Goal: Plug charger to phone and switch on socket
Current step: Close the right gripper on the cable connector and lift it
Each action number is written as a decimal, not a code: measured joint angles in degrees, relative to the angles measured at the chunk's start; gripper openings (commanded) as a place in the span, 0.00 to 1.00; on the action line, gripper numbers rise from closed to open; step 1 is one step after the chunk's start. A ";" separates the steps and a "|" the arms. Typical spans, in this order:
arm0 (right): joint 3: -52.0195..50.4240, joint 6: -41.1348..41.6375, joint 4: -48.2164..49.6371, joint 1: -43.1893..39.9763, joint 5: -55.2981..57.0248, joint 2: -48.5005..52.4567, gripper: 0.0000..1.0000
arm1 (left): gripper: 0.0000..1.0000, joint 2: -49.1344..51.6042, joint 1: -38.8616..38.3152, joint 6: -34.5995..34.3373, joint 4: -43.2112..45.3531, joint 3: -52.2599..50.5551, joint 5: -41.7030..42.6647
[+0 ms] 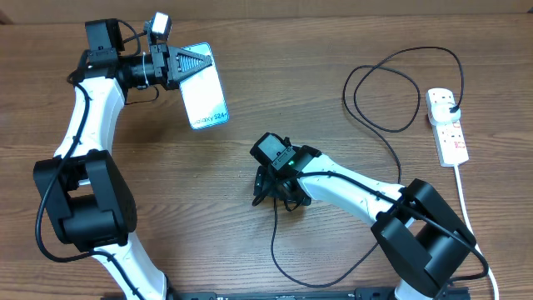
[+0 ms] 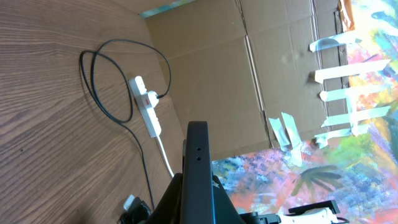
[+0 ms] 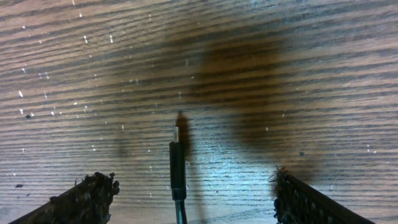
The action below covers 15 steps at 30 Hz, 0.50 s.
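Note:
My left gripper (image 1: 185, 63) is shut on the phone (image 1: 206, 97) and holds it above the table at the back left, blue screen up. In the left wrist view the phone's dark edge (image 2: 198, 168) stands between the fingers. My right gripper (image 1: 275, 193) is open and low over the table centre. In the right wrist view the charger's slim black connector tip (image 3: 177, 168) lies on the wood between the open fingers (image 3: 196, 196), untouched. The black cable (image 1: 391, 133) loops back to its plug in the white socket (image 1: 446, 125) at the right.
The socket's white cord (image 1: 468, 208) runs down the right side toward the front edge. The socket also shows in the left wrist view (image 2: 147, 106), before a cardboard wall (image 2: 211, 68). A loop of black cable (image 1: 283, 258) lies near the front.

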 measured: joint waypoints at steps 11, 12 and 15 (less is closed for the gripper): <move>-0.94 -0.09 1.07 0.00 0.85 0.00 0.57 | 0.04 0.00 0.00 0.00 0.00 0.00 0.02; -0.94 -0.04 1.09 0.00 0.85 0.00 0.54 | 0.04 0.00 0.00 0.02 0.00 0.00 0.00; -0.94 0.07 1.27 0.00 0.85 0.00 0.41 | 0.04 0.00 0.00 0.02 0.00 0.00 0.00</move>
